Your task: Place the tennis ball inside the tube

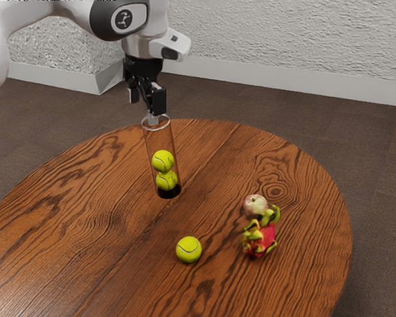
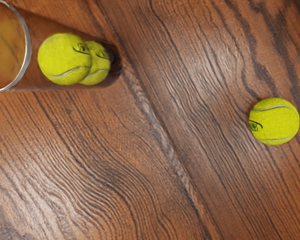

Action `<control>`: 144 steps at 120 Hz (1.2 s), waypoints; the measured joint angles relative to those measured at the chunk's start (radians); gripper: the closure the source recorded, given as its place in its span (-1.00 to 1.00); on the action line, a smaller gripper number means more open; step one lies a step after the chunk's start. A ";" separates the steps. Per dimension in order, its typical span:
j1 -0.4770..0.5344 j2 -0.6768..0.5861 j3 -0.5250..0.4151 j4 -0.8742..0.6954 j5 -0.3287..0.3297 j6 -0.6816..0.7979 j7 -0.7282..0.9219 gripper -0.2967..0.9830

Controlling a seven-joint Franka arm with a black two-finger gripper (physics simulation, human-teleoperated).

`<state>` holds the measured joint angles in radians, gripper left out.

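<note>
Two tennis balls sit stacked inside the clear tube, and a third ball lies outside it, on the round counter. In the exterior view the black gripper hangs at the tube's mouth, its jaws standing wide with nothing between them. That view also gives the apple and, just beside it, the red dragon fruit with its yellow-green scales, both towards the exterior view's right from the loose ball. The wrist view adds finer things: dark printed marks on the balls, pale curved seams in their felt, and the tube's bright rim seen from above. The counter is reddish-brown wood with dark, wavy grain, looping into a knot beyond the apple; pale sheen lies on patches of it. Around it spreads a dark brown floor, meeting a pale skirting board beneath a rough, whitish wall.
</note>
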<state>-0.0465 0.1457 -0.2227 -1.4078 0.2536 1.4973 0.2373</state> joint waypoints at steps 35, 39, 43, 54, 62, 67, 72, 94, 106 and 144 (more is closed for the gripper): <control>0.000 -0.026 -0.033 -0.220 -0.094 0.151 0.051 -0.54; 0.000 -0.032 -0.034 -0.263 -0.120 0.167 0.056 -0.54; 0.000 -0.034 -0.035 -0.298 -0.152 0.182 0.060 -0.54; -0.004 -0.035 -0.035 -0.398 -0.221 0.251 0.070 -0.54; -0.006 -0.019 -0.035 -0.449 -0.249 0.313 0.075 -0.54; -0.009 -0.002 -0.035 -0.474 -0.261 0.349 0.077 -0.54; -0.013 0.029 -0.035 -0.487 -0.269 0.381 0.079 -0.54; -0.025 0.152 -0.025 -0.504 -0.284 0.489 0.086 -0.54; -0.019 0.206 -0.006 -0.514 -0.285 0.549 0.089 -0.54; -0.020 0.314 0.032 -0.514 -0.285 0.699 0.097 -0.50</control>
<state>-0.0667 0.4600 -0.1906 -1.9221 -0.0310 2.1959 0.3339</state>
